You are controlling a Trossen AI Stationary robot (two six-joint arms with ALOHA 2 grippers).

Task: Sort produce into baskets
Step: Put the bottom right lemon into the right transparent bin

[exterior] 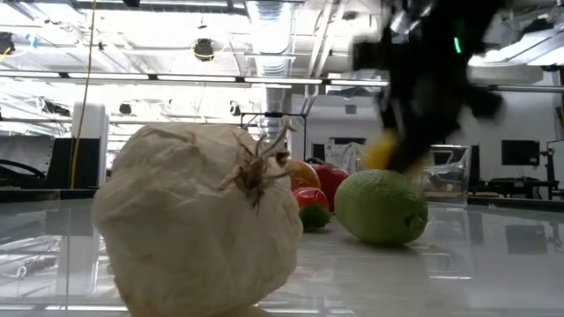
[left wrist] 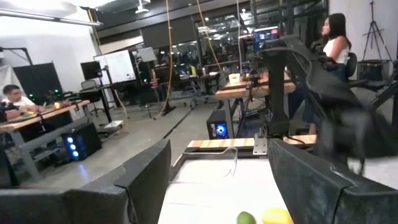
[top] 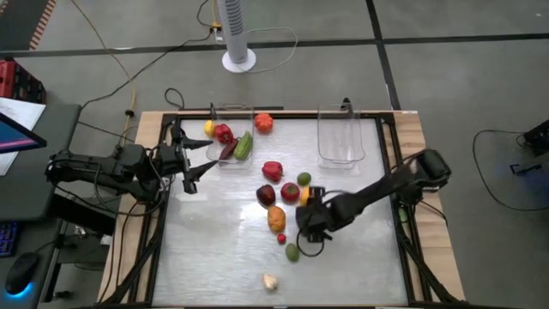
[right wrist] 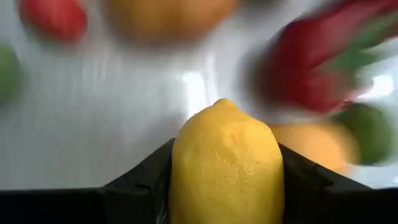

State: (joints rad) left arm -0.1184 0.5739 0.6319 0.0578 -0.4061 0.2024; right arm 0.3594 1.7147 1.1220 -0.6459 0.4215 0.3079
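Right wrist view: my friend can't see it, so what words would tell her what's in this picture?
A yellow lemon sits gripped between the right gripper's two dark fingers, filling the middle of the picture. Behind it, on the shiny white table, lie blurry red, orange and green produce pieces.

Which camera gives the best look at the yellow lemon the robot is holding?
The right wrist view: the yellow toy lemon fills the picture, clamped between the right hand's dark fingers. The high view hides it under that hand; the low view shows only a yellow blur under the dark arm; the left wrist view a yellow sliver, perhaps it.
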